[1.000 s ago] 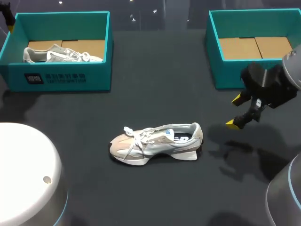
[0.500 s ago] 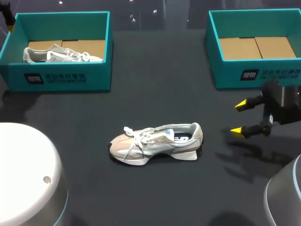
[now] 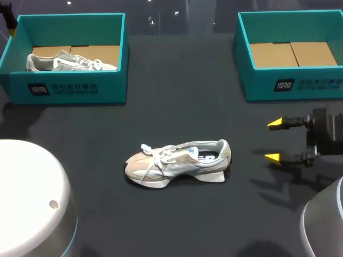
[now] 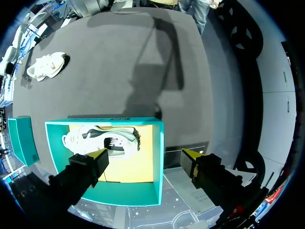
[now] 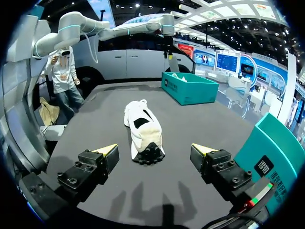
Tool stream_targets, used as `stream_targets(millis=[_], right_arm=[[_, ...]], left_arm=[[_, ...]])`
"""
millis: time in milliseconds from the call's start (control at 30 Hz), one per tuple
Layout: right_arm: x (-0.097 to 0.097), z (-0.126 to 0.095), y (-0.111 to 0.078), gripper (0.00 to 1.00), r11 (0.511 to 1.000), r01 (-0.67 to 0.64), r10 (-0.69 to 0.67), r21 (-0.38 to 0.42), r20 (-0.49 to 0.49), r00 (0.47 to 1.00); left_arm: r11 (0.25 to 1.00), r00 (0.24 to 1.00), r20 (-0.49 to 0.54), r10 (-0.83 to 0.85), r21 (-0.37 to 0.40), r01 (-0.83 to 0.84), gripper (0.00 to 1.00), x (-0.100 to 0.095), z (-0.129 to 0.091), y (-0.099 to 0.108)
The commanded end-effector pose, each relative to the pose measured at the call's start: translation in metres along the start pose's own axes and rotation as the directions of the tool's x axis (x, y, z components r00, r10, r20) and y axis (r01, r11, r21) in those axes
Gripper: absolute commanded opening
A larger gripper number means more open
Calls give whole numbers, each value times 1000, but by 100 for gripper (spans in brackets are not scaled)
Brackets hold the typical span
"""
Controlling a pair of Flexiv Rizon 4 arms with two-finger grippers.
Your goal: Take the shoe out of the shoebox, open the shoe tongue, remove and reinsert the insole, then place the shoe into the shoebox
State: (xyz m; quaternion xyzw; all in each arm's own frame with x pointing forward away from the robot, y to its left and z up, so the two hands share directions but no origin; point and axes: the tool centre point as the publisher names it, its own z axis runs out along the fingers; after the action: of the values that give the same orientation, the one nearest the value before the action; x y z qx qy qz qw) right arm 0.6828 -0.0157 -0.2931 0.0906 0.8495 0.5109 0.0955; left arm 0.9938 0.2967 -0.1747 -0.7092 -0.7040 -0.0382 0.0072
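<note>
A grey-and-beige shoe [image 3: 177, 160] stands upright in the middle of the dark table, toe to the left. My right gripper [image 3: 274, 140] hovers open just right of its heel, fingers pointing at it. In the right wrist view the shoe [image 5: 143, 129] lies ahead of the open right gripper [image 5: 155, 150], sole and heel nearest. A second shoe [image 3: 69, 61] rests in the left teal shoebox [image 3: 64, 88]. My left gripper [image 4: 143, 156] hangs open high above that shoebox [image 4: 119, 193] and the shoe [image 4: 102, 140] inside it.
An empty teal shoebox [image 3: 289, 85] with a cardboard floor stands at the back right, behind my right gripper. My left arm's white base [image 3: 32, 198] fills the front left corner. The far shoebox [image 5: 188, 86] lies beyond the shoe in the right wrist view.
My right gripper has drawn back to the right and turned level, its fingers now pointing at the shoe's heel. The shoe and boxes have not moved.
</note>
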Motion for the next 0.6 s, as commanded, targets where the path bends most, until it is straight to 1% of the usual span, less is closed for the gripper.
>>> stream_targets(millis=[33, 233, 433, 600], right_arm=[[-4, 0, -12, 100, 1000, 14, -15, -14, -34, 999], [-8, -2, -28, 100, 998, 38, -42, -56, -68, 997], [-12, 3, -53, 100, 999, 1, -3, -45, -52, 999], [-12, 5, -66, 100, 997, -30, 27, -66, -44, 999]], left_arm=[[1000, 1000, -1, 1, 1, -1, 100, 0, 0, 0], [1000, 1000, -1, 1, 1, -1, 100, 0, 0, 0], [1000, 1000, -1, 1, 1, -1, 100, 0, 0, 0], [1000, 1000, -1, 1, 1, -1, 100, 0, 0, 0]])
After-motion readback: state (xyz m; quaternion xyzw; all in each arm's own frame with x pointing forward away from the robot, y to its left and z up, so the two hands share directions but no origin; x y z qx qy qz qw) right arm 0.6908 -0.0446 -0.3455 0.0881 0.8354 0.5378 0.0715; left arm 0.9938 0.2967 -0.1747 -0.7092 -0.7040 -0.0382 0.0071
